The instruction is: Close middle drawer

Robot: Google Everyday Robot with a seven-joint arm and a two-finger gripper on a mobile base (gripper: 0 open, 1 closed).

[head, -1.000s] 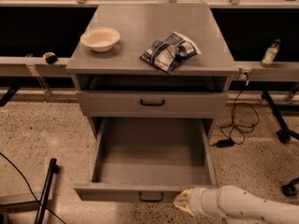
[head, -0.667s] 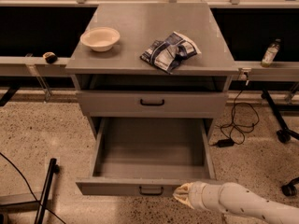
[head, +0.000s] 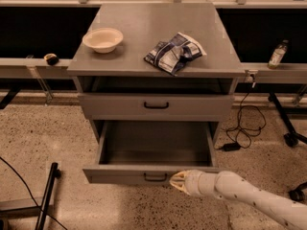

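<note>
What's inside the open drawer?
Nothing that I can see: the middle drawer shows only its bare grey floor and walls. Its front panel hides the strip of floor just behind it. The gripper is outside, at the front panel, right of the handle.

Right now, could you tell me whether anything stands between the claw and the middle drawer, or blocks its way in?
Nothing visible does. The claw is at the middle drawer, by its front panel just right of the handle, and nothing shows in the tray or behind it.
</note>
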